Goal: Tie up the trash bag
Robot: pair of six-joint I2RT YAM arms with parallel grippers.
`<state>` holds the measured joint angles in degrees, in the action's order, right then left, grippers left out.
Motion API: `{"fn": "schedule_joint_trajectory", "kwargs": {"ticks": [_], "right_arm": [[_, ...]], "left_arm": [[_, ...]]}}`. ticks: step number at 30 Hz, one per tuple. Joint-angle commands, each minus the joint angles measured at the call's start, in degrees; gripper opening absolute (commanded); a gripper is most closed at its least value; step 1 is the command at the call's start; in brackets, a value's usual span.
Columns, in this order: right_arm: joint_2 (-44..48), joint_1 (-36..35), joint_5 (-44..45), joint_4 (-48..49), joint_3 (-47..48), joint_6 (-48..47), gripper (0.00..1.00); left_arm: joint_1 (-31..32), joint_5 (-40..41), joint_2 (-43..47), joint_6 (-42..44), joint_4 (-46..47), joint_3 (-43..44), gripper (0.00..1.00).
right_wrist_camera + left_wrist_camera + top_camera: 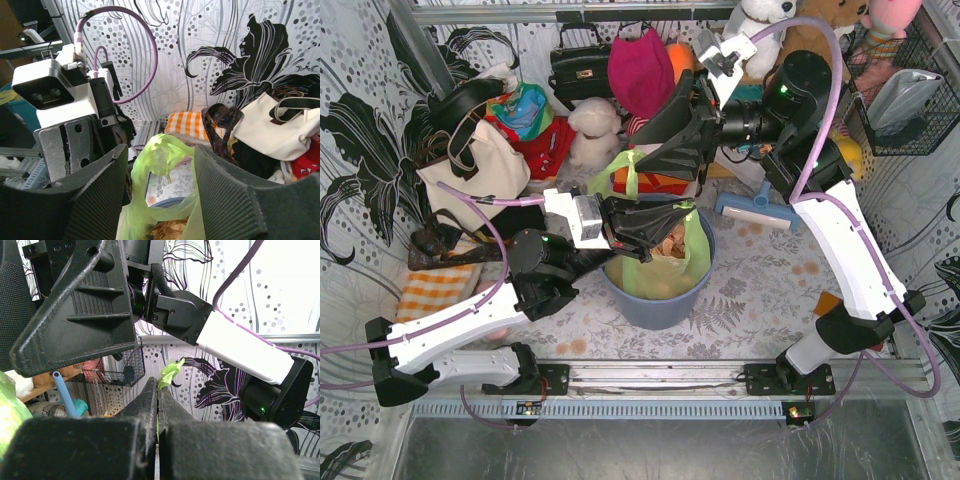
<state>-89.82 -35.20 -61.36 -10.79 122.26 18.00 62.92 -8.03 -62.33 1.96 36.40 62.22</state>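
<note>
The lime-green trash bag sits in a round blue bin, with crumpled brown paper showing in its mouth. My left gripper reaches over the bin's rim and is shut on a thin strip of the bag. In the left wrist view that strip's green tip sticks out past the pressed fingertips of my left gripper. My right gripper hangs open behind the bin. A raised loop of the bag stands between the spread fingers of my right gripper.
A cream tote bag and an orange checked cloth lie left of the bin. Behind it are a black handbag, plush toys and a blue-and-white brush. A wire basket hangs on the right wall.
</note>
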Motion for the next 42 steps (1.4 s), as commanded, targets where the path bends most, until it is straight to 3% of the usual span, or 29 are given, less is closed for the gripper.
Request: {"fn": "schedule_joint_trajectory", "kwargs": {"ticks": [1,4,6,12,28,30,33,36,42], "right_arm": [[1.18,-0.31,-3.08,4.91,-1.5,1.24,0.54],[0.99,-0.48,-3.49,5.26,-1.53,1.64,0.62],[0.54,-0.61,-3.79,5.42,-1.31,1.89,0.62],[-0.44,-1.26,-4.58,8.82,-1.72,4.03,0.51],[-1.67,-1.71,-4.01,5.61,-2.19,1.19,0.46],[-1.76,-1.71,-3.79,5.68,-2.25,1.16,0.41],[-1.76,-1.71,-3.2,5.86,-2.2,1.1,0.24],[-1.63,-1.71,-1.39,6.31,-2.26,1.12,0.0],[-0.79,-1.71,4.83,9.6,-2.52,2.85,0.0]], "left_arm": [[0.01,-0.58,0.52,0.07,2.18,0.25,0.0],[0.01,-0.67,0.44,-0.02,2.18,0.39,0.0],[0.01,-0.58,0.32,-0.11,2.39,0.33,0.0],[-0.04,-0.92,0.15,-0.07,2.28,0.97,0.0],[-0.32,-0.84,0.16,0.2,2.18,1.01,0.0],[-0.34,-0.82,0.21,0.2,2.16,1.01,0.0],[-0.42,-0.8,0.34,0.15,2.18,0.93,0.0],[-0.58,-0.87,0.57,-0.08,2.7,0.72,0.0],[-0.86,-1.06,0.68,0.45,2.75,1.78,0.0]]}}
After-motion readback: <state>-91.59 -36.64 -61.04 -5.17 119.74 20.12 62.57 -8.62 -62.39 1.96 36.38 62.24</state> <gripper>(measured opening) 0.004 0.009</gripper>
